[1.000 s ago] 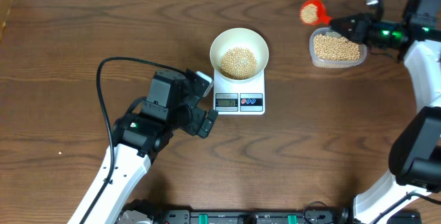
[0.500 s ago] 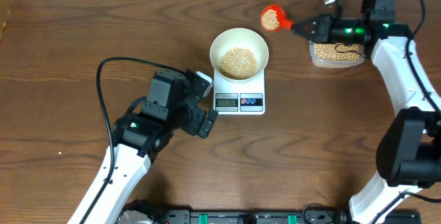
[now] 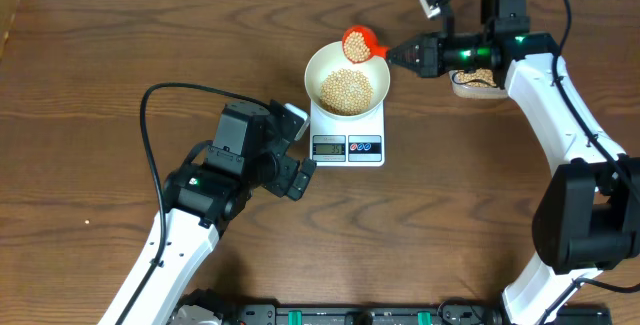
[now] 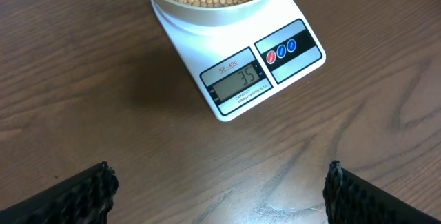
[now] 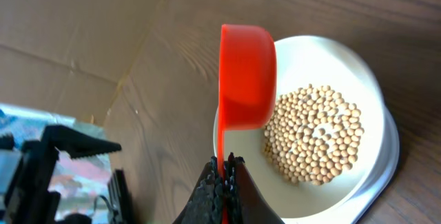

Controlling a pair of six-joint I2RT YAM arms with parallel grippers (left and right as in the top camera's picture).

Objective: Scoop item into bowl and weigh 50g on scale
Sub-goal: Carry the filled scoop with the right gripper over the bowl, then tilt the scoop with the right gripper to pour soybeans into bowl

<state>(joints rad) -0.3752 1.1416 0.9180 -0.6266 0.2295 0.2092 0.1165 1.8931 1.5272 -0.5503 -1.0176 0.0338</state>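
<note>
Beans (image 3: 346, 89) are lying heaped in the bowl (image 3: 312, 70) on the scale (image 3: 347, 146). On the left, we are holding our left gripper (image 3: 300, 151) spread wide and empty beside the scale. Rightward, our right gripper (image 3: 405, 55) is pinching tight the handle of a red scoop (image 3: 357, 43) that is carrying beans over the bowl's rim.

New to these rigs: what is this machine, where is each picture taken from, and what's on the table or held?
Two robot arms work at a wooden table. One picture looks down from above; the other two come from cameras on the wrists. A white bowl of beans sits on a small scale reading 35. The right gripper is shut on a red scoop of beans, above the bowl's rim. The left gripper is open and empty, facing the scale. A clear tub lies partly hidden by the right arm.
</note>
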